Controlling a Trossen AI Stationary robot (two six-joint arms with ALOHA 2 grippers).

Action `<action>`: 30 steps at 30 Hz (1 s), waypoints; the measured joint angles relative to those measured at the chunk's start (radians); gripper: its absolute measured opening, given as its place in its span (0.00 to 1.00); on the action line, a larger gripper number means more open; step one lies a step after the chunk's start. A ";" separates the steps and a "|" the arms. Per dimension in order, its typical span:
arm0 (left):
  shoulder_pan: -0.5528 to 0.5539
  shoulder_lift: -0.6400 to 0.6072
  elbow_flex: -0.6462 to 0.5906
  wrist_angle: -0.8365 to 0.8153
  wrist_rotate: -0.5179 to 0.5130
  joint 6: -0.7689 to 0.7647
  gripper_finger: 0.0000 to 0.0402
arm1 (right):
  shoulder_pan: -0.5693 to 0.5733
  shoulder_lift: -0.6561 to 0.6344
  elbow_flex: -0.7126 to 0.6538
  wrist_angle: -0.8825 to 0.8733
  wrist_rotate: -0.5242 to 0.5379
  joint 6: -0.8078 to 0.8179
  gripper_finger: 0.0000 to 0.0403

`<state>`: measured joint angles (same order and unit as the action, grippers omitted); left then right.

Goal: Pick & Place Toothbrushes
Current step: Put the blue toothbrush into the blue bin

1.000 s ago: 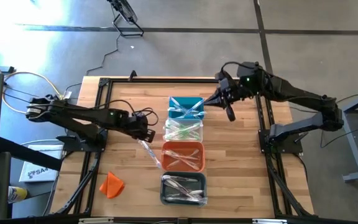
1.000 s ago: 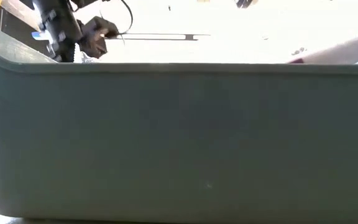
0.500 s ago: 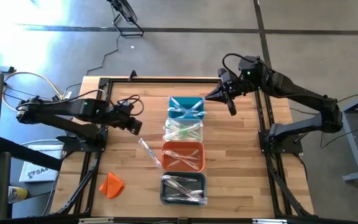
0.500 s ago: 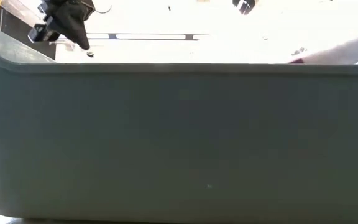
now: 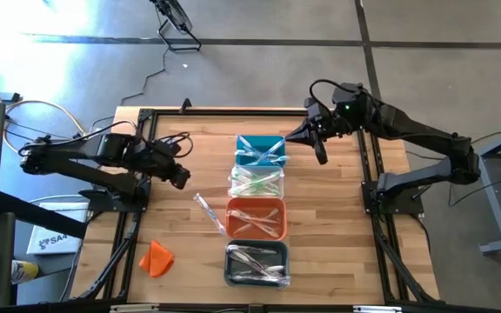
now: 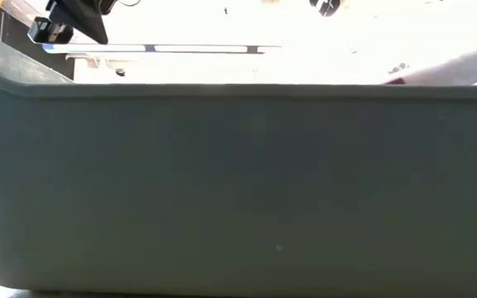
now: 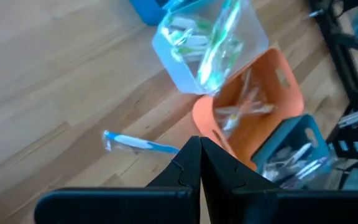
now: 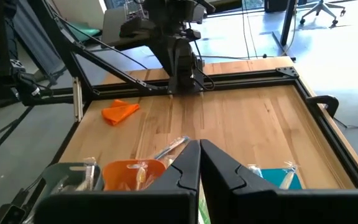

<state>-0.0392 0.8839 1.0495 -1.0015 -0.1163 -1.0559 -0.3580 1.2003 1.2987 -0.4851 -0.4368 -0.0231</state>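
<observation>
- Since the earlier frames our left tool [image 5: 181,178] had drawn back from the orange bin [image 5: 256,217] toward the counter's [image 5: 337,217] left edge; the right tool [image 5: 321,156] had barely shifted.
- Our left tool was fully closed and held nothing, well apart from the orange bin.
- Our right tool was likewise closed and empty, hovering beside the teal bin [image 5: 259,149], two bins beyond the orange bin.
- One wrapped toothbrush [image 5: 209,213] lay loose on the counter, just beside the orange bin's left side.
- Other toothbrushes already lay in the orange bin, in the clear bin [image 5: 256,182] next to it, in the teal bin, and in the grey bin [image 5: 256,264] on its near side.
- We judged the sorting largely done, with the loose toothbrush left to place.
</observation>
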 joint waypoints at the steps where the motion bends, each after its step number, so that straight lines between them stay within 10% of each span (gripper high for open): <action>1: 0.000 0.001 0.000 0.011 0.000 0.000 0.00 | 0.002 0.000 0.000 0.000 0.000 0.000 0.01; 22: 0.001 0.037 0.000 -0.062 -0.032 0.149 0.00 | 0.063 -0.010 0.000 0.003 0.052 0.109 0.01; 30: 0.040 0.054 0.000 0.021 0.000 0.298 0.00 | 0.188 -0.063 0.000 -0.035 0.255 0.136 0.01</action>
<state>0.0004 0.9383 1.0496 -0.9804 -0.1166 -0.7578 -0.1703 1.1374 1.2987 -0.5203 -0.1814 0.1133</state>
